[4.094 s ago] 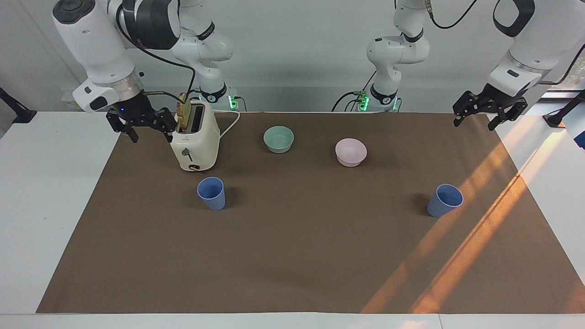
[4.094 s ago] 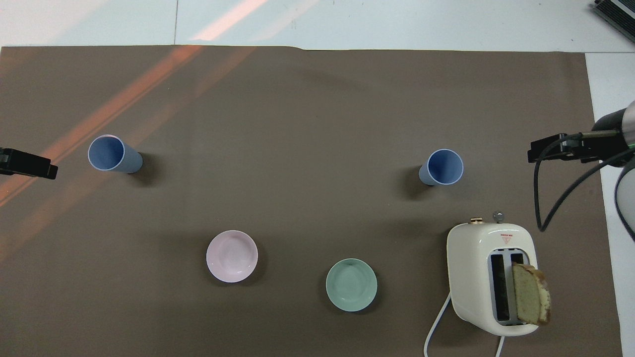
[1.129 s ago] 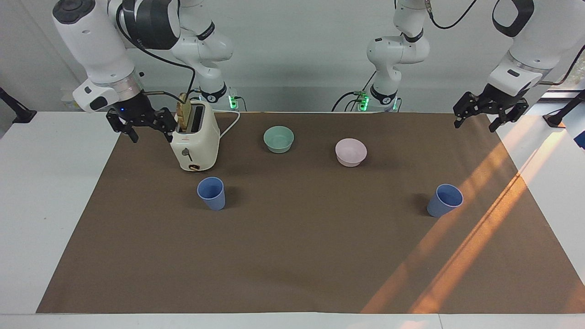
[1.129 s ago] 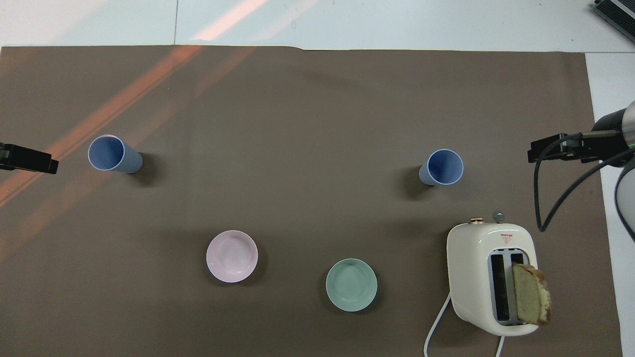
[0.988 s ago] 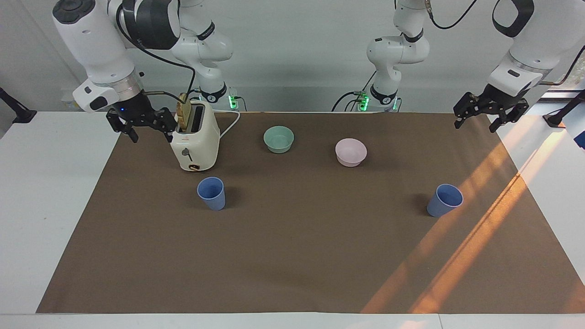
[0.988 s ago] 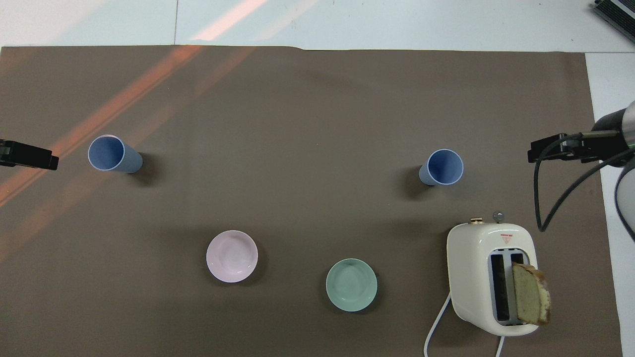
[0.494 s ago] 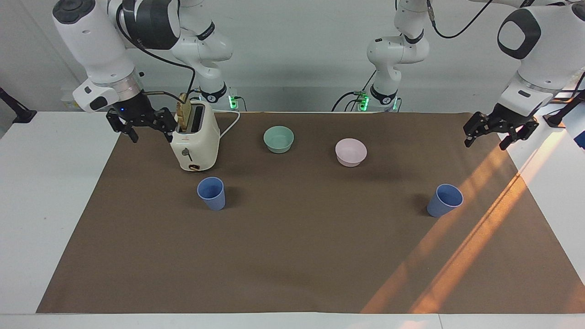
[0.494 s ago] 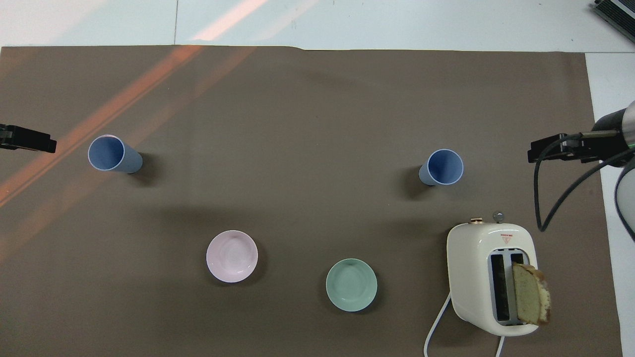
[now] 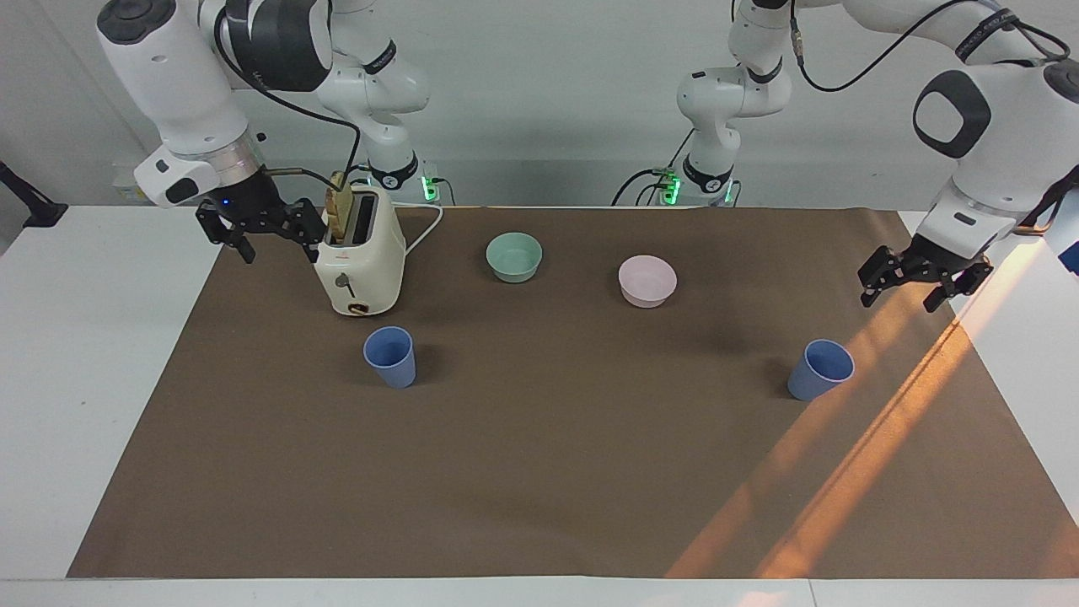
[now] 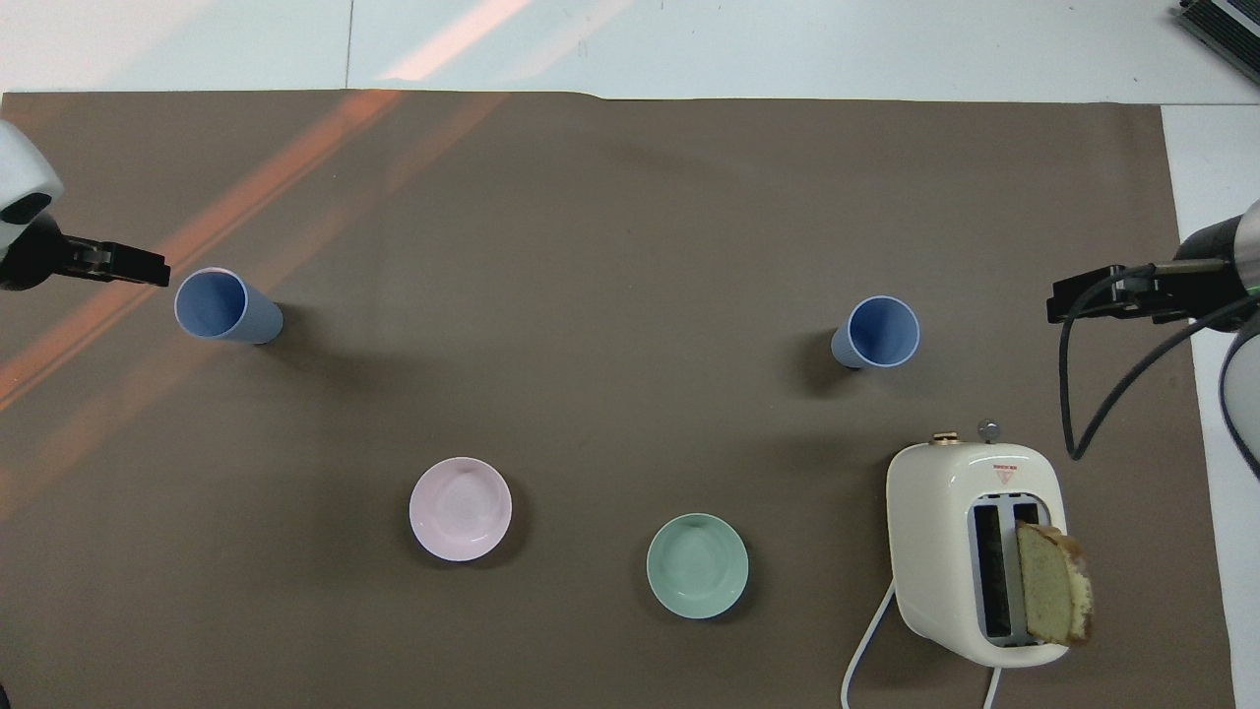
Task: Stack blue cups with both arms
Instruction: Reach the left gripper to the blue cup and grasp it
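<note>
A robotics lab is shown rather than a kitchen. Two white arms (image 9: pixel 177 93) (image 9: pixel 982 126) are bolted at the edge of a white desk (image 9: pixel 93 337), with cables and green status lights at their bases. A brown mat (image 9: pixel 539 472) is spread over the desk, and household props (a toaster (image 9: pixel 358 261), two bowls (image 9: pixel 514 255) (image 9: pixel 647 280), two cups (image 9: pixel 390 357) (image 9: pixel 819 369)) are laid out on it before bare grey walls.

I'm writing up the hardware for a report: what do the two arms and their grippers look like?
Both arms are glossy white, rounded segments with black joint bands and black cables along them. The left gripper and right gripper are black two-finger claws; a small green light glows by the right one.
</note>
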Robot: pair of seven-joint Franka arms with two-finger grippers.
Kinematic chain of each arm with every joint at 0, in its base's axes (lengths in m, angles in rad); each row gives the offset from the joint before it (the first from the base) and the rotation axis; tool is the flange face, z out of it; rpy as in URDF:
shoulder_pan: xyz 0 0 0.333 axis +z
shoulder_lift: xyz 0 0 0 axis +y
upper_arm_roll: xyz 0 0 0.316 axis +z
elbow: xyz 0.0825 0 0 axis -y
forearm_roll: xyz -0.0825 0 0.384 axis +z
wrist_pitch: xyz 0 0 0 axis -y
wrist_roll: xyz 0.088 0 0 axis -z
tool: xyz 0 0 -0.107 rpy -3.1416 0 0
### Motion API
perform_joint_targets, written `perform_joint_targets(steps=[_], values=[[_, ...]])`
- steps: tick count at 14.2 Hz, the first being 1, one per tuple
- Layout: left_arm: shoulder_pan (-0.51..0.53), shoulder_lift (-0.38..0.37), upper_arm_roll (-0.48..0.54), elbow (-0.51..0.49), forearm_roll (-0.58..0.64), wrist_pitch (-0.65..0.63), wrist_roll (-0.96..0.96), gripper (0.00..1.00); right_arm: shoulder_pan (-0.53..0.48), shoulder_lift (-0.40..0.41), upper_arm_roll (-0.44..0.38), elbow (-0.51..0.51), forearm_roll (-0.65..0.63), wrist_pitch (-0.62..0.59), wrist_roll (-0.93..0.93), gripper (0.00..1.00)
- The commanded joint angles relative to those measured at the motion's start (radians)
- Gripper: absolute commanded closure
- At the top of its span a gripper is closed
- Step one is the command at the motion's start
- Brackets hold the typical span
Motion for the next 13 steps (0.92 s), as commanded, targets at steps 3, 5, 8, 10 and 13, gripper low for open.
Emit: perform_joint_targets(steps=[3, 5, 8, 10, 13], values=[[0.015, 0.018, -0.009, -0.128, -0.031, 0.169, 0.018, 0.0, -0.009, -0.01, 0.005, 0.0, 0.009, -0.009, -0.018, 0.0], [0.013, 0.034, -0.009, -0.162, -0.042, 0.229, 0.018, 0.0, -0.009, -0.01, 0.005, 0.0, 0.009, -0.009, -0.018, 0.0], [0.013, 0.066, -0.011, -0.173, -0.042, 0.266, 0.018, 0.02, -0.009, -0.01, 0.005, 0.0, 0.009, -0.009, -0.018, 0.0], [0.012, 0.071, -0.011, -0.18, -0.045, 0.273, 0.018, 0.27, -0.009, -0.01, 0.005, 0.0, 0.009, -0.009, -0.018, 0.0], [0.015, 0.069, -0.011, -0.189, -0.048, 0.278, 0.018, 0.83, -0.009, -0.01, 0.005, 0.0, 0.009, -0.009, -0.018, 0.0]])
